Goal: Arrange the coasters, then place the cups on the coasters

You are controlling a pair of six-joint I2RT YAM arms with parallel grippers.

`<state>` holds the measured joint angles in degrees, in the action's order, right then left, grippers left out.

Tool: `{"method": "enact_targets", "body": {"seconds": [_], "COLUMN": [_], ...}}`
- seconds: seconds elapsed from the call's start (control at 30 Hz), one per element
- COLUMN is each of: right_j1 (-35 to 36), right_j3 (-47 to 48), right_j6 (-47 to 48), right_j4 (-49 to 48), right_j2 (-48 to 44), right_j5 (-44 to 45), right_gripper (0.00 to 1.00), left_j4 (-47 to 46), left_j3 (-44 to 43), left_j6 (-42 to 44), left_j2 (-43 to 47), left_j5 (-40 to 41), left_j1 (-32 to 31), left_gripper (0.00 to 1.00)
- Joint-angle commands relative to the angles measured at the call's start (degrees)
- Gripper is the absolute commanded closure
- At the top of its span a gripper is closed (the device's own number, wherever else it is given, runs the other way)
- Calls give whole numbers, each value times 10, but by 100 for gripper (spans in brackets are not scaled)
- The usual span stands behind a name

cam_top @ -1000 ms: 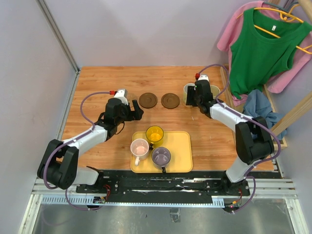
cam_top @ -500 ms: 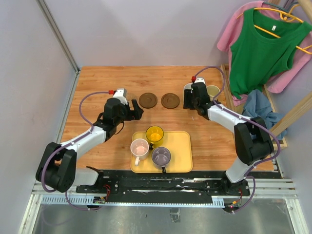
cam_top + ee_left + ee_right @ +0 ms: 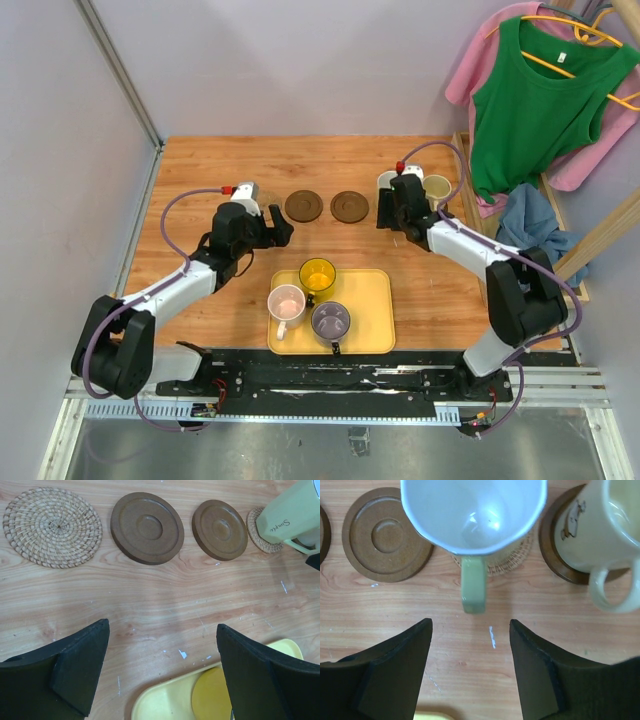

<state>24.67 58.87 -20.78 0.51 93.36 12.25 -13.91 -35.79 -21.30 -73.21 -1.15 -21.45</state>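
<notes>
In the left wrist view a woven tan coaster [image 3: 52,527], two dark brown coasters [image 3: 146,528] [image 3: 220,530] and a pale green cup [image 3: 292,512] on another woven coaster [image 3: 257,530] lie in a row. My left gripper [image 3: 162,650] hangs open and empty, short of that row. The right gripper [image 3: 470,645] is open, and the pale green cup's handle [image 3: 472,587] points at its gap from just beyond the fingertips. A cream cup [image 3: 595,525] stands on a dark coaster [image 3: 552,547]. Yellow [image 3: 318,274], pink [image 3: 287,303] and grey-purple [image 3: 330,321] cups sit in the tray.
The yellow tray [image 3: 375,300] lies at the near middle of the wooden table. Clothes on hangers [image 3: 540,100] and a blue cloth [image 3: 530,220] hang over the right edge. Grey walls close the left and back.
My right gripper has drawn back a little from the pale green cup, shifting slightly left. The left arm has stayed put.
</notes>
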Motion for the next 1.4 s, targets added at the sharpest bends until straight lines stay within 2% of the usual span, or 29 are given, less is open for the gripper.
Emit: {"method": "enact_targets", "body": {"seconds": [0.0,0.17,0.33,0.4,0.67,0.93,1.2,1.37], "right_j1": [21,41,56,63,104,225,285,328], "right_j3": [-16,-33,-53,-55,-68,-63,-94,-112], "right_j6": [-35,-54,-64,-64,-53,-34,-25,-10], "right_j4": [52,93,113,130,187,238,250,282], "right_j2": [-49,-114,-195,-217,-252,-248,-279,-283], "right_j5": [72,99,90,87,2,-30,-119,-129], "right_gripper": [30,19,9,1,2,2,2,1], "left_j4": [0,1,-1,-1,10,19,25,28], "left_j3": [8,8,6,4,5,13,18,20], "left_j6": [-1,1,3,4,12,10,3,1], "left_j2": [16,17,15,13,16,28,37,39], "left_j5": [-3,-8,-15,-18,-26,-21,-27,-26], "left_j1": [4,4,4,4,4,4,4,4], "left_gripper": [8,8,7,7,6,6,6,6]}}
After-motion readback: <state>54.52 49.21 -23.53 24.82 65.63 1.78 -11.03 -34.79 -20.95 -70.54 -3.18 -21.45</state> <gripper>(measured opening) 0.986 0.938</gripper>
